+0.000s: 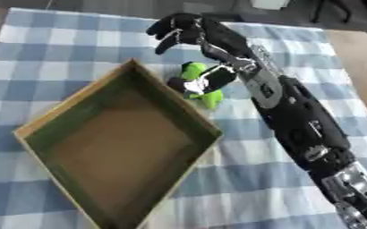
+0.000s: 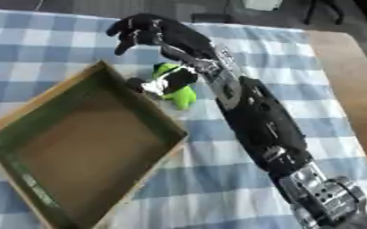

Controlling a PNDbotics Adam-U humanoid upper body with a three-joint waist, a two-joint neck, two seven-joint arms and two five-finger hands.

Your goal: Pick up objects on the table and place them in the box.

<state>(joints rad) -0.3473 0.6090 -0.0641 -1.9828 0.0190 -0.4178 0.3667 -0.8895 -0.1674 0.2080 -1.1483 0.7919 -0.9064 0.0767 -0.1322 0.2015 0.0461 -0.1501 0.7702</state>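
Observation:
A bright green toy (image 1: pixel 211 98) lies on the checked cloth, right against the far right wall of the open cardboard box (image 1: pixel 75 97). The box's brown floor holds nothing. My right arm reaches in from the lower right and crosses just over the toy, hiding part of it. My right hand (image 1: pixel 183 27) hovers past the toy toward the far side of the table, its fingers relaxed and drooping, holding nothing. My left hand shows in neither view.
A blue and white checked cloth (image 1: pixel 53 49) covers the table. Bare wooden tabletop (image 1: pixel 363 58) shows along the right edge. Dark floor and furniture legs lie beyond the far edge.

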